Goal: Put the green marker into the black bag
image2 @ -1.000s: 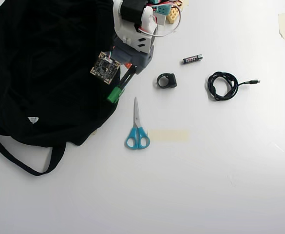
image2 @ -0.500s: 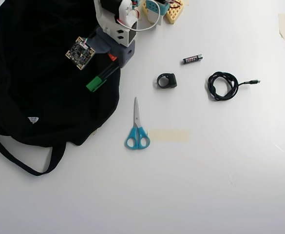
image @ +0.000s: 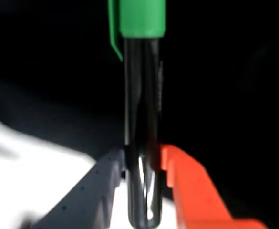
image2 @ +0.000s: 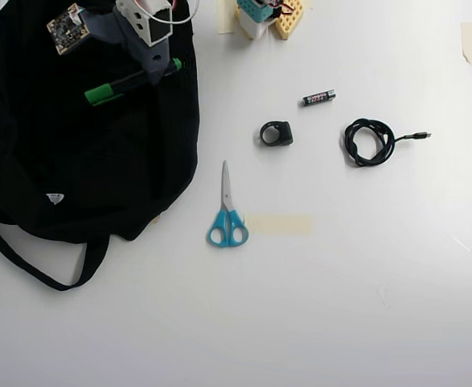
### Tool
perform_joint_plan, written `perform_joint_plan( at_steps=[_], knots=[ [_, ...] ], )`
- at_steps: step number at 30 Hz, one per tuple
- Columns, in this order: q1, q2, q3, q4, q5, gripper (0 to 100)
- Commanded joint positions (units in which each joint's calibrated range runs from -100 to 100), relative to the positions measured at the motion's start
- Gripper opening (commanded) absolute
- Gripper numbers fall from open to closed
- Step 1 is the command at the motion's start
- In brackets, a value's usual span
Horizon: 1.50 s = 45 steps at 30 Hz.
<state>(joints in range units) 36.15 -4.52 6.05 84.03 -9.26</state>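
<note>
Swinging left since 1 second ago, I now carry the marker point(image2: 131, 81) over the bag point(image2: 66, 177), clear of the table's edge. Both jaws pinch its black barrel, so the cap points ahead, ready to drop.

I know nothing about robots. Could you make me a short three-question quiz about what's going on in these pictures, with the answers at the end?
1. True or false: the gripper is holding the green marker.
2. In the overhead view, what lies under the marker: A) bare white table, B) the black bag, C) the scissors?
3. Name the small thing lying between the scissors and the coiled cable in the overhead view.

Key
1. True. The wrist view shows the grey and orange fingers closed on the marker's black barrel.
2. B. The marker hangs over the bag's fabric.
3. A small black ring-shaped piece; the battery lies farther up.
</note>
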Motion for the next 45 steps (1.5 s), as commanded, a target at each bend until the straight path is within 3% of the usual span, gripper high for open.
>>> perform_joint_plan(
  at_steps=[1, 9, 15, 19, 32, 36, 42, 45],
  knots=[
    [5.3, -0.4, -0.4, -2.0, 0.2, 2],
    [15.4, 11.7, -1.9, -16.8, 2.9, 2],
    [17.0, 23.2, -15.8, -17.0, 4.2, 3],
    [16.8, 23.6, -15.7, -16.2, 4.0, 14],
    [15.3, 22.5, -15.6, -16.1, 3.9, 15],
    [14.9, 22.3, -16.3, -13.7, 3.8, 31],
    [11.0, 14.8, -16.2, -10.7, 3.8, 30],
    [9.8, 9.9, -15.5, -7.6, 3.7, 15]
  ],
)
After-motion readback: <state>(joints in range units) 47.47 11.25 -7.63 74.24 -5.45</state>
